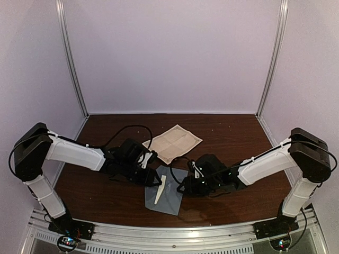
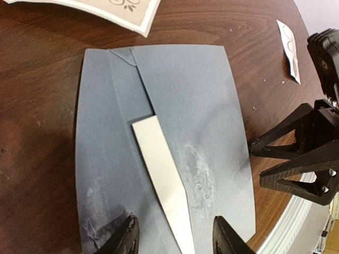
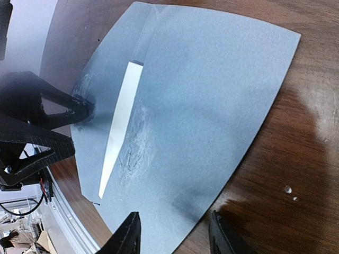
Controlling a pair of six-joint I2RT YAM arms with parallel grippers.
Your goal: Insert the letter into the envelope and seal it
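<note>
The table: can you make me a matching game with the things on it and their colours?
Things:
1. envelope
2. letter
3. table
4. strip lying on the envelope

Colours:
A. white
B. dark brown
C. grey-blue
D. beige

Right pairs: 1-C, 2-D, 3-B, 4-A.
</note>
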